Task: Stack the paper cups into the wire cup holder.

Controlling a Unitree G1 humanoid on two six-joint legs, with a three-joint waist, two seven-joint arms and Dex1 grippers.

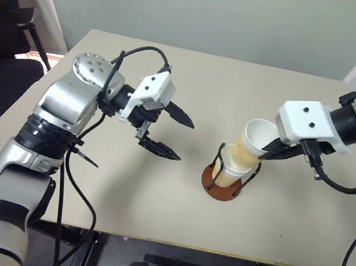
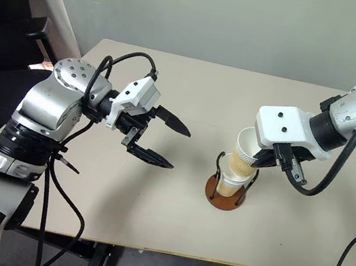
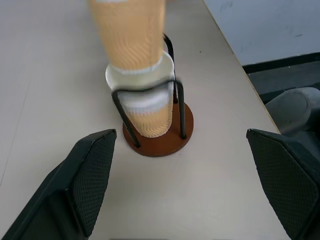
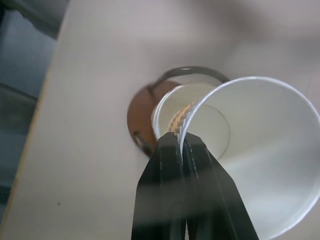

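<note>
Right fingers [image 1: 273, 150] pinched on tilted, mouth-up paper cup's [image 1: 253, 145] rim; left fingers [image 1: 176, 135] wide, empty.

The table [image 1: 154, 191] is showing a plain pale beige top. On it, the wire cup holder [image 1: 222, 185] is showing a reddish-brown disc base with thin black wire loops. The 2 paper cups [image 1: 247, 152] visible are wearing tan-yellow outsides with a faint wavy embossed pattern, and are showing white insides and white rolled rims. The left gripper [image 1: 172, 133] is showing 2 black fingers [image 3: 90, 185] with a fine cross-hatched texture on the pads, under a white housing. The right gripper [image 1: 273, 148] is showing glossy black fingers [image 4: 185, 200] beneath a white block with 2 dark dots. Both arms are looking silver-grey with black cables.
</note>
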